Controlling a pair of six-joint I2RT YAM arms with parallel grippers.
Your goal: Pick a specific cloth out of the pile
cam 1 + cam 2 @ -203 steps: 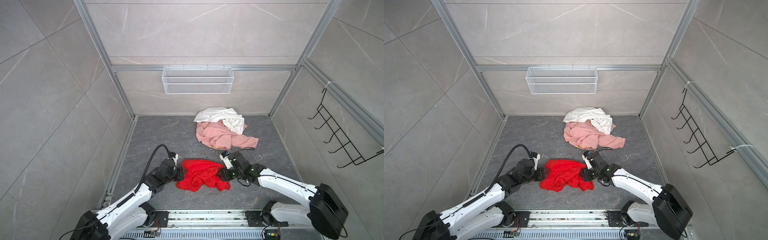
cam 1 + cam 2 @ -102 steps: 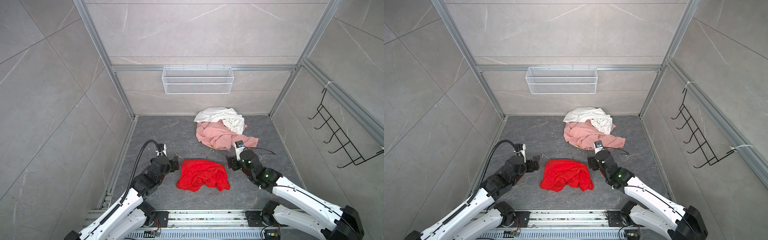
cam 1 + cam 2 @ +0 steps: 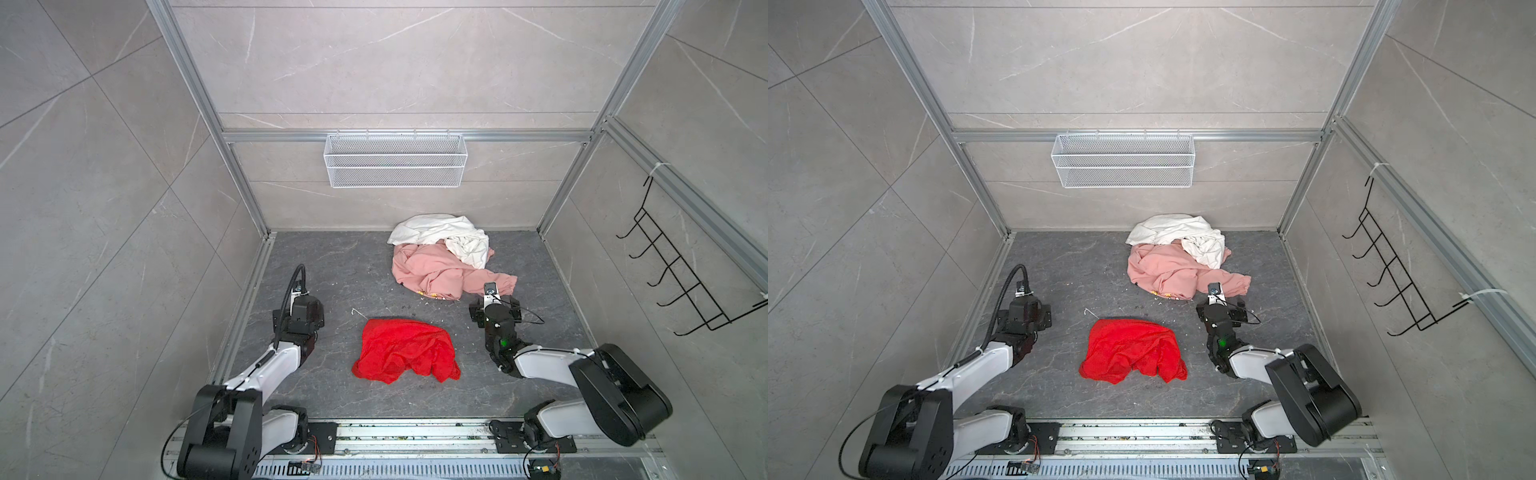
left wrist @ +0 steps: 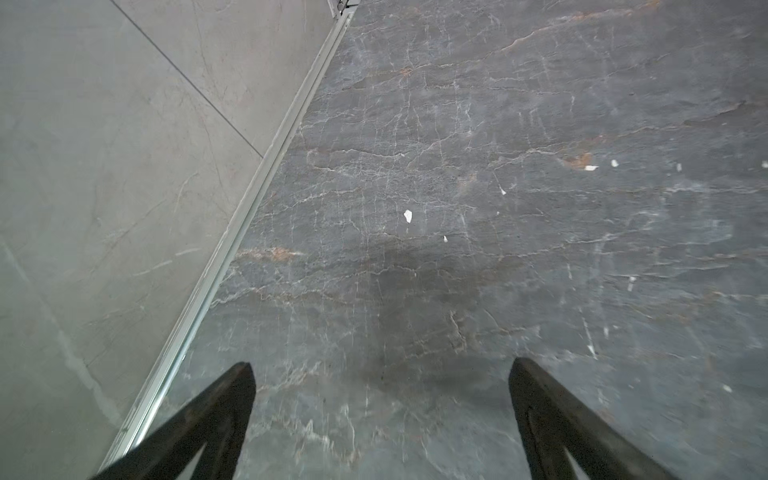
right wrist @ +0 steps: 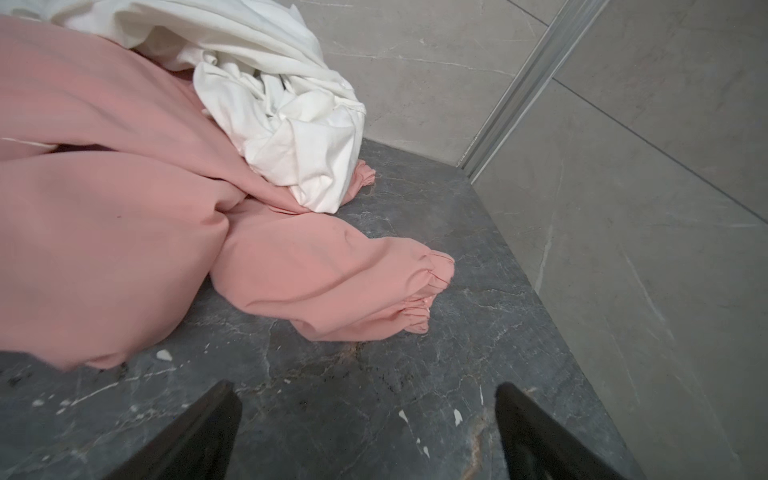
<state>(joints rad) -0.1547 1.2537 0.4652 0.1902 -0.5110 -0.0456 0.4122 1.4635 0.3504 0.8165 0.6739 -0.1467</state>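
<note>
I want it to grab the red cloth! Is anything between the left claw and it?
Just a thin white hooked strand. It lies between the open left gripper and the red cloth; the pile sits farther back, apart.

Dark grey stone floor (image 3: 332, 266): red cloth (image 3: 405, 351) crumpled near front, apart from pile (image 3: 436, 270) of pink and white garments farther back.

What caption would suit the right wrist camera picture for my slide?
Open right gripper above the dark floor, facing a pink garment topped by a white cloth.
</note>
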